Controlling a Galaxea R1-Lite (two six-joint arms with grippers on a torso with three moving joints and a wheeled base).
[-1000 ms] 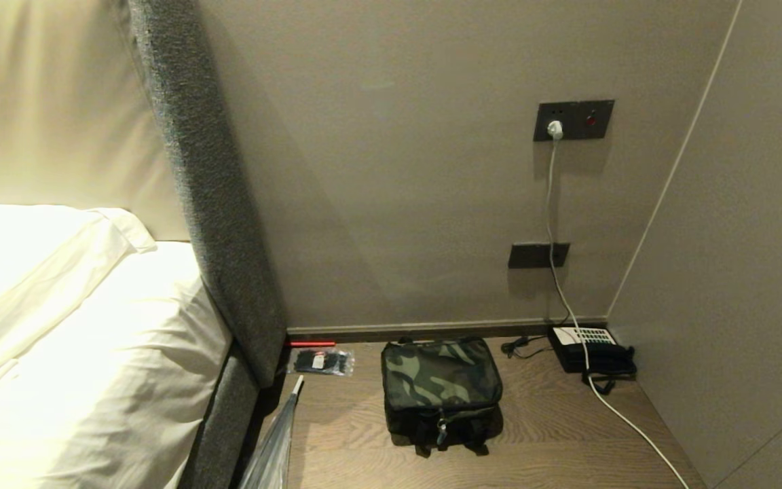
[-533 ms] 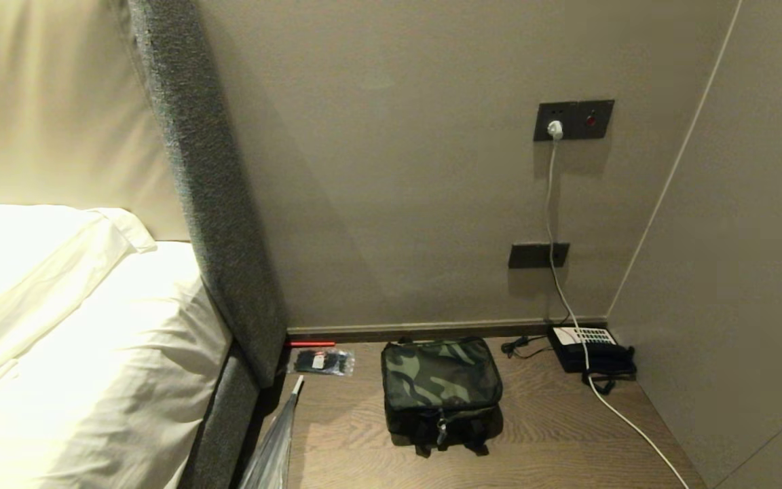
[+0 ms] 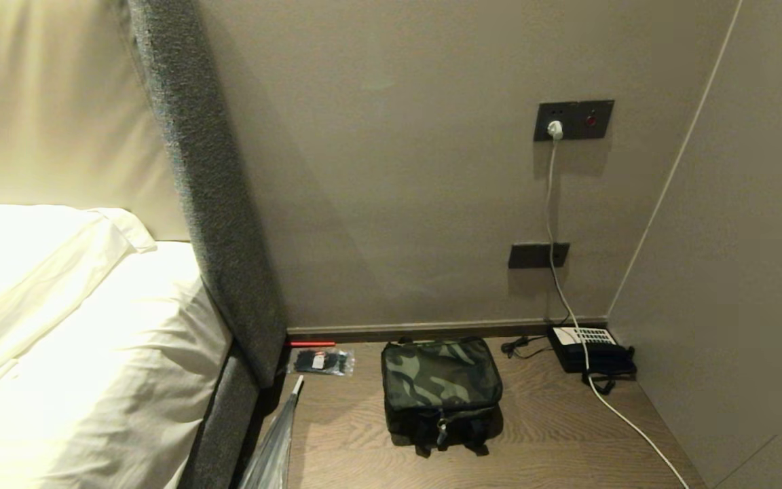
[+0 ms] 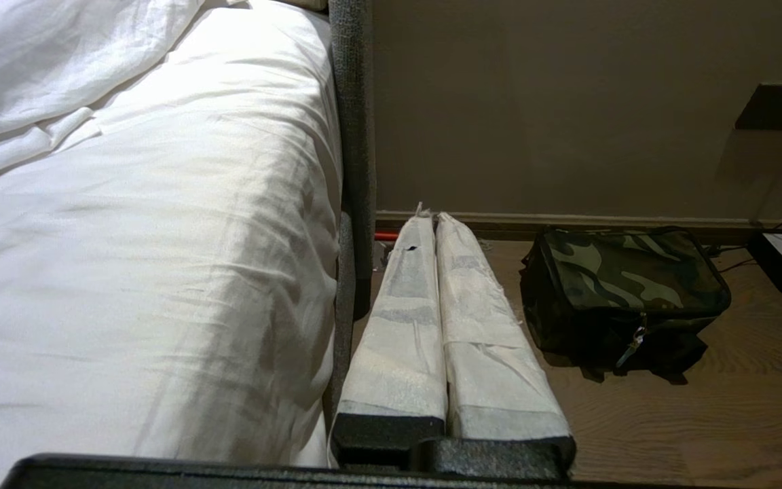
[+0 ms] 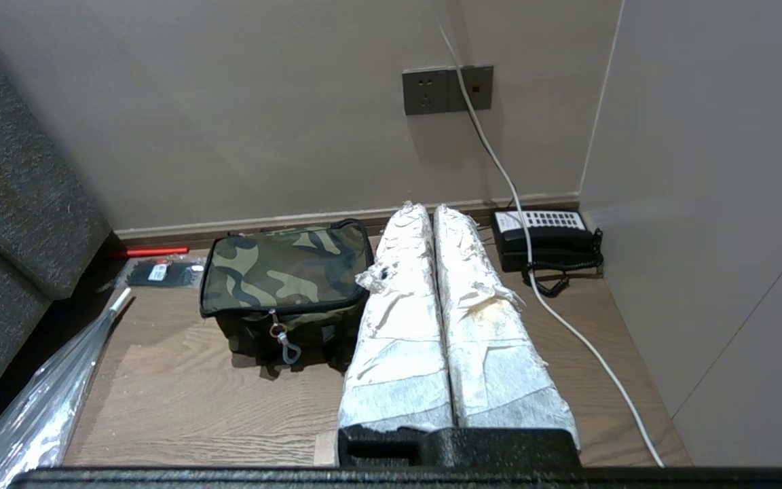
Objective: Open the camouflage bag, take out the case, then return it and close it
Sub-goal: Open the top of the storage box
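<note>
Your left gripper [image 4: 435, 221] and right gripper [image 5: 430, 212] hang parked, jaws pressed together, holding nothing. Beyond them, the camouflage bag [image 3: 440, 384] sits zipped on the wooden surface [image 3: 554, 435], with the telephone [image 3: 591, 348] farther back by the wall.

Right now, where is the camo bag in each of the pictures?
Head view: camouflage bag low and centre, zipped, on the wooden floor.
Left wrist view: camouflage bag beside the shut left gripper.
Right wrist view: camouflage bag beside the shut right gripper.
Shared landmark: the black telephone by the wall.
</note>
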